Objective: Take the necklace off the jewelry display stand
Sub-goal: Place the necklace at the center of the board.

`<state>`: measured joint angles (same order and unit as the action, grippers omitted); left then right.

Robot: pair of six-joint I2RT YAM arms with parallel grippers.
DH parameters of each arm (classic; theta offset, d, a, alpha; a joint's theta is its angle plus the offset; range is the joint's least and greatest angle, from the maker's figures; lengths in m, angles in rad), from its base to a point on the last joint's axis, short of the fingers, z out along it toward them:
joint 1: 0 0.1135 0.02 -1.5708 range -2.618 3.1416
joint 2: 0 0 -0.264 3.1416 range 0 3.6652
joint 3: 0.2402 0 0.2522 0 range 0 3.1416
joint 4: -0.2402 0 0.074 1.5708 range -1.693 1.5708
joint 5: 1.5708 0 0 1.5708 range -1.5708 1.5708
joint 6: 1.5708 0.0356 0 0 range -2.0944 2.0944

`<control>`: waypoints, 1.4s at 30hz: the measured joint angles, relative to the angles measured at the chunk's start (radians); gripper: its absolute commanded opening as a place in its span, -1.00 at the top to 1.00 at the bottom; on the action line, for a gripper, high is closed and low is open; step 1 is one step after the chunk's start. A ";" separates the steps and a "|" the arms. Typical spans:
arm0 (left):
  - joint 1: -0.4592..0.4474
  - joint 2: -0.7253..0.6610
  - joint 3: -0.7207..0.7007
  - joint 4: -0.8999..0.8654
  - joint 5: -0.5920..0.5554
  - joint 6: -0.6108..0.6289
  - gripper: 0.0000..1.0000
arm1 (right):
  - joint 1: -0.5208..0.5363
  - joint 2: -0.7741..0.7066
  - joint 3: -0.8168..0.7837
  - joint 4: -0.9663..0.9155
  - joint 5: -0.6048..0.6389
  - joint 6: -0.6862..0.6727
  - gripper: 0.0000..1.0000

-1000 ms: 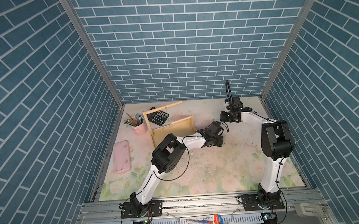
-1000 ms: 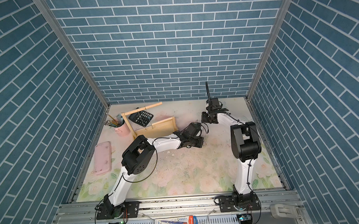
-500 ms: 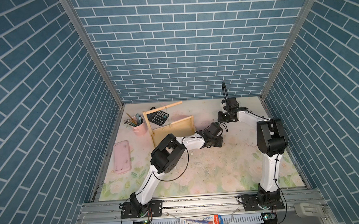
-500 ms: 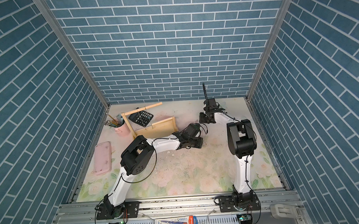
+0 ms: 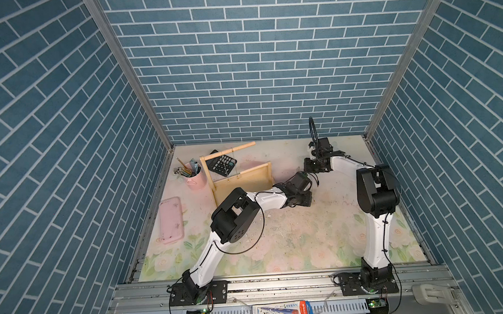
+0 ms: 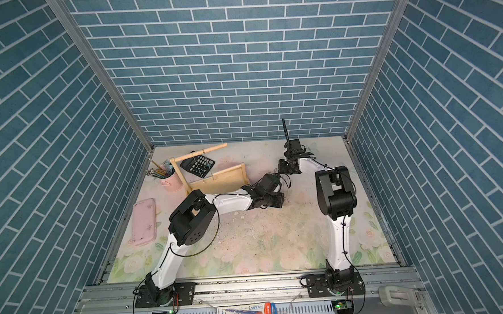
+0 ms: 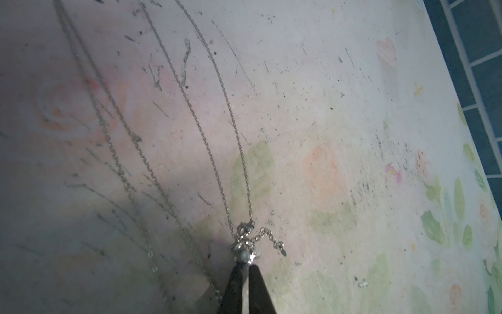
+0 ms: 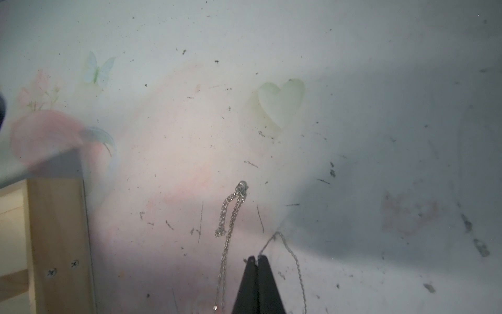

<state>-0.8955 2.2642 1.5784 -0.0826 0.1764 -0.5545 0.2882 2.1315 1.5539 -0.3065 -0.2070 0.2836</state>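
**Necklace off the stand, pinched in both grippers**

Just left of the jewelry display stand [image 5: 241,182] sits the pink pencil cup [image 5: 197,181], which has no part in this. Two thin chains hang from the stand's top dowel. They look like separate pieces, though they are too fine to be sure.

Just right of the stand's tray, your left gripper [image 7: 247,267] is squeezed almost fully together on the necklace [image 7: 245,243] at its pearl-and-clasp cluster. That lump is probably the only part with enough bulk to bite on. The strands trail away over the floral mat [image 7: 353,108], clear of the stand.

Farther right of the stand and a little behind it, your right gripper [image 8: 256,258] is fully closed with a strand caught at its very tip, likely to keep the loop spread and untangled. That hold looks slight, so lower both ends together rather than pull them apart.
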 measured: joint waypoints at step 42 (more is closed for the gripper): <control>0.000 -0.009 -0.012 -0.002 0.000 -0.003 0.79 | 0.005 0.078 0.079 -0.039 -0.007 0.008 0.49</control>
<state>-0.8955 2.2551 1.5661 -0.0845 0.1764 -0.5579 0.2928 2.2097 1.6333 -0.3450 -0.2138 0.2913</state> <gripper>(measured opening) 0.103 0.238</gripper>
